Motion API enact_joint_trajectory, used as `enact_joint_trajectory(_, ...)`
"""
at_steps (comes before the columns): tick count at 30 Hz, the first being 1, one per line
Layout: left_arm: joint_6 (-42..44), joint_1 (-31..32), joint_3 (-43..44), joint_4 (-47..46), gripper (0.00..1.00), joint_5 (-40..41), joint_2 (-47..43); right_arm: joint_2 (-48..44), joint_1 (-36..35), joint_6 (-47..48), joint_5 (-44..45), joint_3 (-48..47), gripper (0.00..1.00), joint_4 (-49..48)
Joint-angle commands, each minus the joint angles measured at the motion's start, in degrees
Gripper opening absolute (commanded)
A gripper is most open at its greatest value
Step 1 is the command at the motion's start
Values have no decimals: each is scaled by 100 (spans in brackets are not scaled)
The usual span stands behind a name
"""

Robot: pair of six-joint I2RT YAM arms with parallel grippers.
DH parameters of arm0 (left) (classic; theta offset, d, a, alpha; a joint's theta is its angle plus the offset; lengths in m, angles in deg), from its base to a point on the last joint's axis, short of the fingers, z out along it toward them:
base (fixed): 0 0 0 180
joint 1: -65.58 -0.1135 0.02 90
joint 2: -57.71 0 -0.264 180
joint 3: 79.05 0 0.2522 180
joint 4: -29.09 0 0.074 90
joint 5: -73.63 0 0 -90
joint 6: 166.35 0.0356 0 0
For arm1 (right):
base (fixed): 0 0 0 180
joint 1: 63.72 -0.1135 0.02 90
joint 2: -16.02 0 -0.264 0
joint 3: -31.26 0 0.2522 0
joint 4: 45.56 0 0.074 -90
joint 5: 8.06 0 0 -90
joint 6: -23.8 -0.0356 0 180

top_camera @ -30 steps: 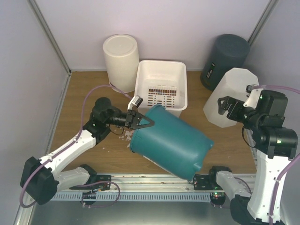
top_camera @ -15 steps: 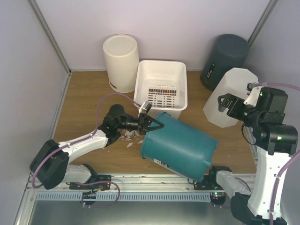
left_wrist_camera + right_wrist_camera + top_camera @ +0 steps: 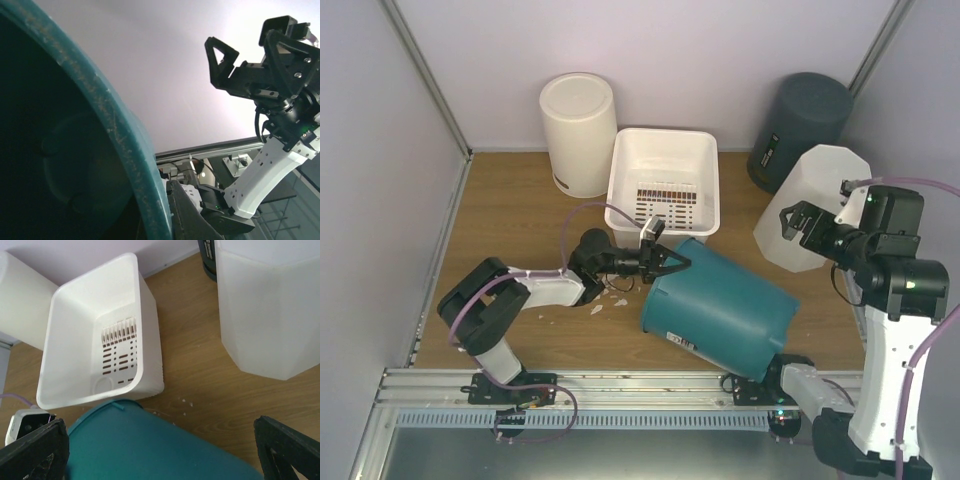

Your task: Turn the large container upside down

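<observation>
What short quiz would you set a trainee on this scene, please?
1. True or false: the teal container stands upright.
2. The left tool grips the container at its: A) rim, B) base, C) label.
3. What does the right tool hold?

Key: 1 false, it lies tilted on its side; 2 A; 3 nothing, it is open and raised off to the side.
</observation>
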Motion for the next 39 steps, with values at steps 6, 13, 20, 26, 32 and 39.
enact_joint_trajectory(6,-1269,297,359,-2817,0,1308,707,-268,-32,-147,-394,631,100,61)
enact_joint_trajectory(13,-1788,59,-8,-3364,0,1947,902,-513,-31,-186,-856,1108,100,67)
enact_joint_trajectory(20,-1992,-397,-189,-3515,0,1839,1006,-971,-38,-268,-1164,2003,100,68)
enact_joint_trajectory(26,-2030,-683,-483,-3672,0,1593,1031,-1091,-31,-326,-1113,2187,100,67)
enact_joint_trajectory(32,-1999,-839,-743,-3770,0,965,956,-1028,-36,-309,-1082,1988,100,67)
enact_joint_trajectory(39,-2047,-990,-1206,-3908,0,277,728,-1039,-36,-406,-707,1445,100,67)
